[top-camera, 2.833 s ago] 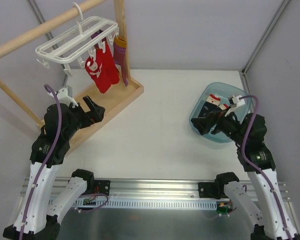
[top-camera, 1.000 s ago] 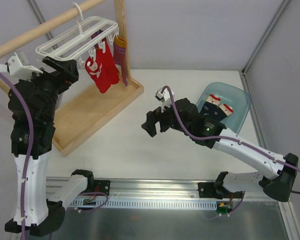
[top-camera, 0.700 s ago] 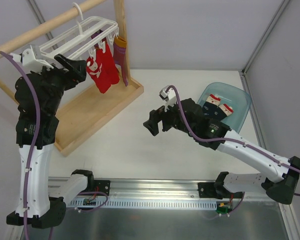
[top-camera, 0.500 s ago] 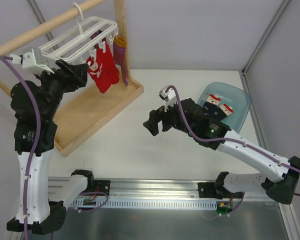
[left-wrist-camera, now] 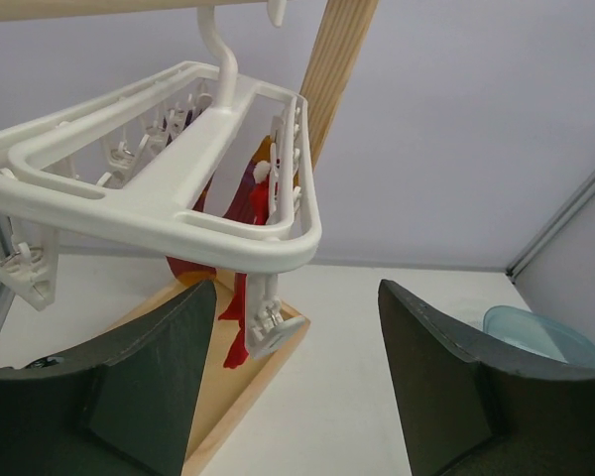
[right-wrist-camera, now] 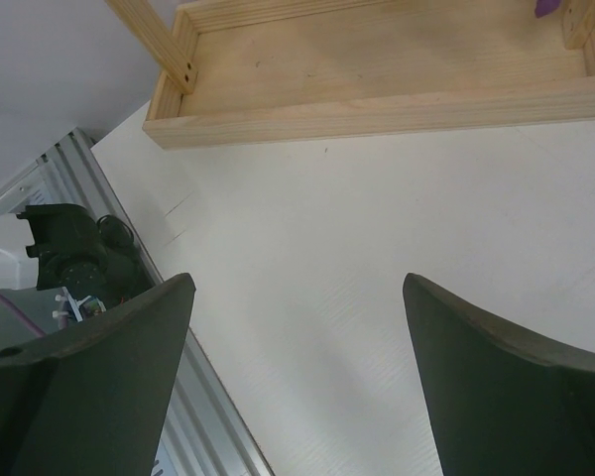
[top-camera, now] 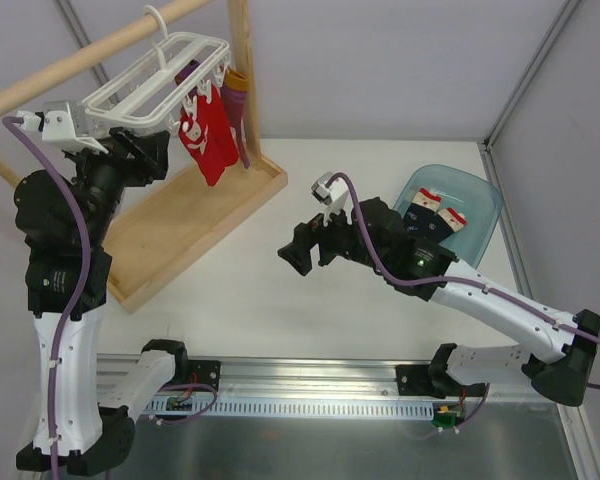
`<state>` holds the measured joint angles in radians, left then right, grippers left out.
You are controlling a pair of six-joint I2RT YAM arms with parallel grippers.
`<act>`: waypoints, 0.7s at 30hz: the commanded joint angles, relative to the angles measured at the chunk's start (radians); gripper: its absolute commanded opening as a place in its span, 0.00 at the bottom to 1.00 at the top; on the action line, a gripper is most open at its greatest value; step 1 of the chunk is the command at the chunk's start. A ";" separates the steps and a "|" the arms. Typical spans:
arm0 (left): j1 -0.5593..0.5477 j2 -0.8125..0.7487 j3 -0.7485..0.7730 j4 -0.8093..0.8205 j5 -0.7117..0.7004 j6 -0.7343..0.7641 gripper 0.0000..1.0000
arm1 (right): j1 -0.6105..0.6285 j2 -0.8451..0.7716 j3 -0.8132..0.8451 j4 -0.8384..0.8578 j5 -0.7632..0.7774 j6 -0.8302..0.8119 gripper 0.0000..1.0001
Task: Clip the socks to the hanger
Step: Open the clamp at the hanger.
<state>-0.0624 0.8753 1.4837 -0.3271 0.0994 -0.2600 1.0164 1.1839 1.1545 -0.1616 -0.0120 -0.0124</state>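
Left hand (left-wrist-camera: pixel 296 297) open by hanger (left-wrist-camera: pixel 178 213) corner, red socks (top-camera: pixel 208 135) beyond; right hand (right-wrist-camera: pixel 297 288) open; socks (top-camera: pixel 432 210) seemingly both in tub (top-camera: pixel 477 226).

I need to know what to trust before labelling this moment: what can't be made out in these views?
The socks: top view, the right arm covers the near side of the tub, so only cuffs and some navy show; both wrist views miss them.
Clips of the hanger: left wrist view, the frame hides most; top view, too small to tell free from taken.
Striped sock: top view, only a strip shows beside the red socks.
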 commanded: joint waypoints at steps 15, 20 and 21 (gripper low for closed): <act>0.098 0.007 -0.037 0.053 0.217 0.140 0.77 | 0.021 0.029 0.024 0.045 -0.017 -0.004 0.91; 0.118 0.037 -0.028 0.059 0.282 0.137 0.73 | 0.022 0.033 0.028 0.045 -0.014 -0.011 0.91; 0.119 0.042 -0.028 0.062 0.292 0.136 0.71 | 0.022 0.034 0.031 0.043 -0.014 -0.012 0.91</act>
<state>0.0448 0.9047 1.4437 -0.3195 0.3161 -0.1440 1.0325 1.2190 1.1545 -0.1535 -0.0162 -0.0154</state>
